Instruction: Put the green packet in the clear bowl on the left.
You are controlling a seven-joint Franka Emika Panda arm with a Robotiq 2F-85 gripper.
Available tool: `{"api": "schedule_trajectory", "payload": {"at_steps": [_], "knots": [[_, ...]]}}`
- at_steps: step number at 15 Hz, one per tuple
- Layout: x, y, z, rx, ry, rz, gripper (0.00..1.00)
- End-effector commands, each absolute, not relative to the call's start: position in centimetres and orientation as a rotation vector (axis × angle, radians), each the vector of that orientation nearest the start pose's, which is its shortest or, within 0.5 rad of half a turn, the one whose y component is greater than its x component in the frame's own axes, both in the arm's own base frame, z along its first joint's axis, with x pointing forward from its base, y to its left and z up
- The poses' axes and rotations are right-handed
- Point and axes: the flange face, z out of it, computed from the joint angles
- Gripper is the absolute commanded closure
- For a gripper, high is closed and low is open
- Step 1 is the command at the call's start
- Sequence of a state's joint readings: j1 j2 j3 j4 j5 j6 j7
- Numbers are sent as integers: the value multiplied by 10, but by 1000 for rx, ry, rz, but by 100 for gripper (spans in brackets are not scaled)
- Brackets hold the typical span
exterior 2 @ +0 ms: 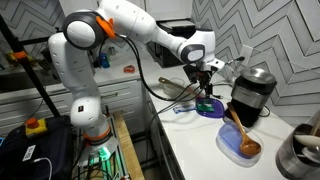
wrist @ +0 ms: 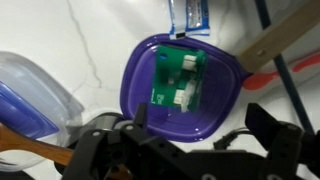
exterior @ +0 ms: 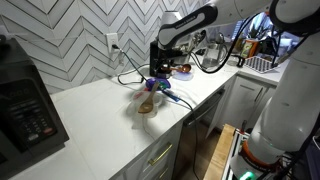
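The green packet (wrist: 178, 78) lies flat inside a purple dish (wrist: 135, 85), with white markings on its face. My gripper (wrist: 200, 120) is open and empty, its two dark fingers spread just above the dish's near rim. In both exterior views the gripper (exterior: 160, 72) (exterior 2: 205, 88) hangs over the purple dish (exterior: 160, 86) (exterior 2: 210, 109). The clear bowl (wrist: 35, 95), bluish and see-through with a wooden spoon, stands beside the dish; it also shows in both exterior views (exterior: 147, 104) (exterior 2: 240, 146).
A purple-blue packet (wrist: 190, 15) lies just beyond the dish. The wooden spoon handle (wrist: 285, 45) crosses the upper right. Another bowl with reddish contents (exterior: 183, 70) stands further along the counter. A black appliance (exterior 2: 250, 95) and cables are close by; a microwave (exterior: 25, 105) stands at the counter's end.
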State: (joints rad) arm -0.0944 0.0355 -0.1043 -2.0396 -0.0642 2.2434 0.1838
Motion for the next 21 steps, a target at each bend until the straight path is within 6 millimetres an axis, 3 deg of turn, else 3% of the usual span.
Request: {"api": "schedule_trajectory", "payload": {"at_steps": [1, 5, 7, 8, 10, 15, 16, 17, 18, 21], "knots": [[570, -134, 419, -3158, 638, -86, 0], [573, -128, 397, -3121, 643, 75, 1], [575, -125, 392, -3120, 640, 109, 7], [578, -124, 390, -3101, 652, 106, 30], [583, -122, 388, -3025, 655, 87, 34], [598, -112, 383, -2922, 703, 24, 74], [600, -112, 382, -2943, 712, 7, 62], [603, -114, 382, -2971, 714, -22, 38], [604, -118, 384, -3005, 722, -49, 38], [607, -126, 393, -3011, 722, -124, 17]]}}
